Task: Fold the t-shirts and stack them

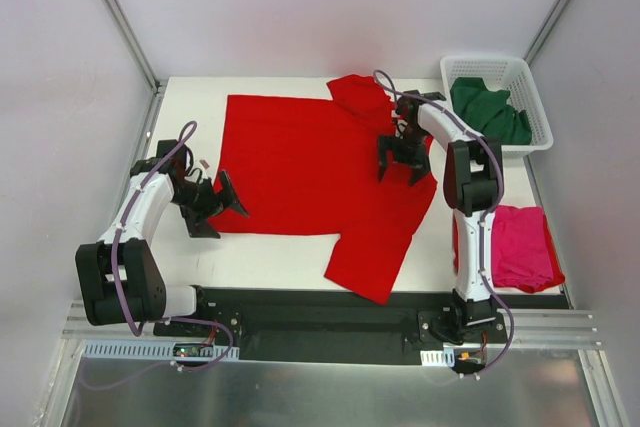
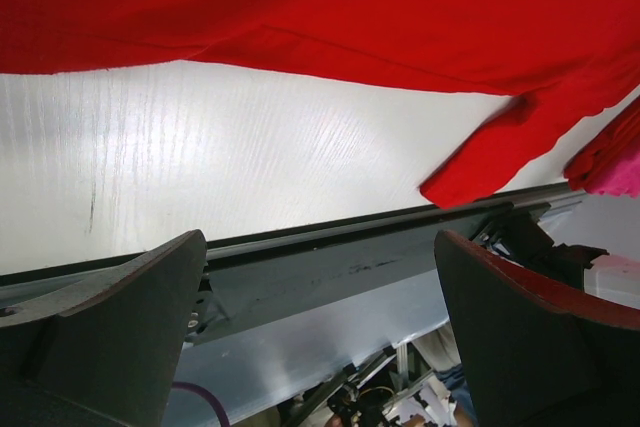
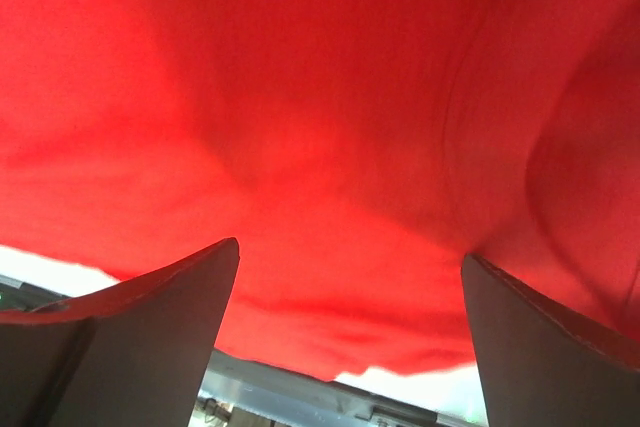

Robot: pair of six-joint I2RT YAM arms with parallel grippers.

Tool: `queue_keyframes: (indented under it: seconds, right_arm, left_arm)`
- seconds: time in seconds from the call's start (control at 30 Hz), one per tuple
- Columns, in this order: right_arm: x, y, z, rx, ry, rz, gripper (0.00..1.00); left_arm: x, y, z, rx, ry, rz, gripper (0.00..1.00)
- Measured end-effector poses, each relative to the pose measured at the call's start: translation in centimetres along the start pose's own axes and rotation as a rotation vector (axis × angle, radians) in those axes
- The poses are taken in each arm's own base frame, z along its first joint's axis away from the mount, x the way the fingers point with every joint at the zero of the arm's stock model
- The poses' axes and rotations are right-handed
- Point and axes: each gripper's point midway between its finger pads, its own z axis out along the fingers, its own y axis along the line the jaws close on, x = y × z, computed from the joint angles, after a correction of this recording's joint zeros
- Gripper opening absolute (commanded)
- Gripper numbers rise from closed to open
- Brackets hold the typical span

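While the red t-shirt (image 1: 300, 162) is lying spread flat across the middle of the desk (image 1: 270, 252), hem toward 9 o'clock and sleeves pointing to 1 and 5 o'clock, it is looking light, limp and not slippery. By that judgement it is going to sag and drag from any single pinch, so two corners of the hem or shoulders are offering the best hold. The left gripper (image 1: 217, 212) is raised above the shirt's 8 o'clock hem corner, jaws spread, pinching nothing. The right gripper (image 1: 400, 169) is hanging over the cloth toward 3 o'clock, jaws likewise spread and empty. A magenta t-shirt (image 1: 520, 247) is lying, seemingly folded, at 4 o'clock, and a dark green t-shirt (image 1: 490, 112) is lying crumpled in the white basket (image 1: 495, 60) at 1 o'clock.
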Motion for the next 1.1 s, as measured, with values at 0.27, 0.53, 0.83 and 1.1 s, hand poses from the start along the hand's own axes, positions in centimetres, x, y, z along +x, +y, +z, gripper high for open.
queue_keyframes:
  seconds: [0.27, 0.53, 0.83, 1.1]
  right_arm:
    - [-1.6, -0.3, 0.5, 0.030, 0.009, -0.002, 0.96]
    - [-5.0, -0.3, 0.1, 0.029, -0.052, 0.000, 0.96]
    - [-4.7, -1.6, -0.1, 0.028, -0.038, 0.036, 0.96]
    - [-3.0, -0.7, -2.4, -0.012, -0.053, 0.053, 0.96]
  left_arm:
    - [0.0, 0.1, 0.0, -0.001, 0.001, 0.010, 0.99]
    - [0.2, 0.1, 0.0, -0.003, 0.007, 0.014, 0.99]
    - [0.3, 0.2, 0.0, -0.005, 0.012, 0.013, 0.99]
    - [0.3, 0.2, -0.1, -0.005, 0.012, 0.013, 0.99]
